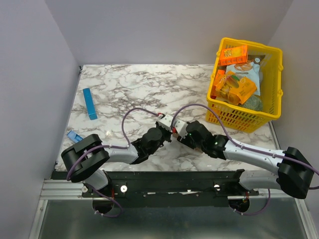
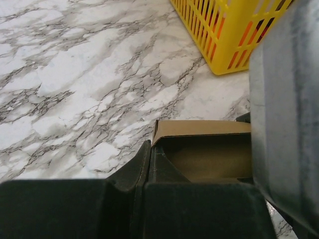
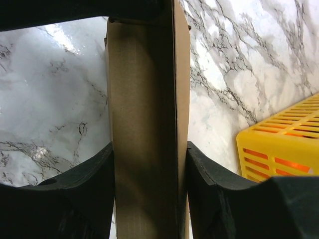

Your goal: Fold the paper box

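From above, the left gripper (image 1: 167, 127) and the right gripper (image 1: 178, 130) meet at the near middle of the marble table (image 1: 124, 84), and a yellow basket (image 1: 239, 119) stands at the far right. In the left wrist view the paper box (image 2: 204, 130) lies open just ahead of the clenched left fingers (image 2: 142, 167); whether they pinch cardboard I cannot tell. In the right wrist view the right fingers (image 3: 94, 169) grasp the box on both sides.

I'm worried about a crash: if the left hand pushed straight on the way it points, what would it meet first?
The paper box, right at the tips of the shut left hand; it may already touch. The right hand grips that box alongside; the yellow basket lies farther on.
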Robot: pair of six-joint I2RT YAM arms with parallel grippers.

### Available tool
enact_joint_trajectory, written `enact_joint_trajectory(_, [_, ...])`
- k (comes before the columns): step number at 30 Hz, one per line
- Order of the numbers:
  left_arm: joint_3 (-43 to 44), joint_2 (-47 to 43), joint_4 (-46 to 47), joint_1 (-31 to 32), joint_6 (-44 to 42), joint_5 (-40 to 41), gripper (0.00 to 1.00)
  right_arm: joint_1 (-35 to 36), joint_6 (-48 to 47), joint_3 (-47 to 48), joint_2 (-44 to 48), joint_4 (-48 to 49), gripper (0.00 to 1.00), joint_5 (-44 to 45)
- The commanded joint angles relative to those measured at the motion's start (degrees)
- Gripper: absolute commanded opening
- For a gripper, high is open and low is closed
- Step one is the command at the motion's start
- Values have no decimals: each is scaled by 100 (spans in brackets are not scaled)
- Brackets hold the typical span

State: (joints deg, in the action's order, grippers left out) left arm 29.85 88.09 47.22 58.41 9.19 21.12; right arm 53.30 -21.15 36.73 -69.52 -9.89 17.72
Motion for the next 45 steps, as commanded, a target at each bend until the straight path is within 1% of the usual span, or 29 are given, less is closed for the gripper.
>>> enact_joint_trajectory(1, [82,734,-2234,197,-321,-205,0,93,-91,-87,-53,101,26,-75])
enact_joint_trajectory(6, [355,990,-2612,241,-313,-223,0,102,-56,-96,-88,163,26,-102])
enact_joint_trajectory(11, [320,911,-2657,276,-260,-214,0,93,-39,-79,-115,207,26,-119])
enact_joint_trajectory(14, [408,789,-2876,276,-216,-179,0,93,110,35,-150,189,27,-58])
enact_joint_trajectory(17, [679,674,-3358,276,-198,14,0,93,321,351,-150,-38,33,-92])
enact_joint_trajectory(18, [889,674,-3699,276,-207,75,0,93,374,448,-133,-118,39,-154])
enact_joint_trajectory(20, [1093,700,-4000,276,-277,190,0,93,531,572,-71,-250,50,-233])
enact_joint_trajectory(21, [1276,726,-4280,267,-286,199,0,93,585,668,-36,-268,61,-242])
enact_joint_trajectory(24, [1453,771,-4537,267,-286,199,0,93,726,730,175,-320,72,-295])
enact_joint_trajectory(28, [1568,780,-4713,267,-321,260,0,93,980,748,570,-601,77,-339])
enact_joint_trajectory(32, [1577,744,-4713,241,-365,234,0,93,1305,730,1115,-865,81,-610])
enact_joint_trajectory(36, [1595,736,-4713,241,-374,225,0,93,1630,643,1449,-1190,84,-384])
enact_joint_trajectory(37, [1603,692,-4835,241,-357,234,0,93,1718,625,1571,-1295,84,-339])
enact_joint_trajectory(38, [1595,674,-4836,241,-348,252,0,93,1858,607,1642,-1322,86,-330])
enact_joint_trajectory(40, [1594,622,-4880,241,-313,322,0,93,1956,581,1783,-1375,97,-391])
enact_joint_trajectory(43, [1647,586,-5003,241,-304,357,0,93,1974,467,2020,-1332,98,-698])
enact_joint_trajectory(45, [1656,586,-5030,241,-339,357,0,102,1939,353,2065,-1252,98,-691])
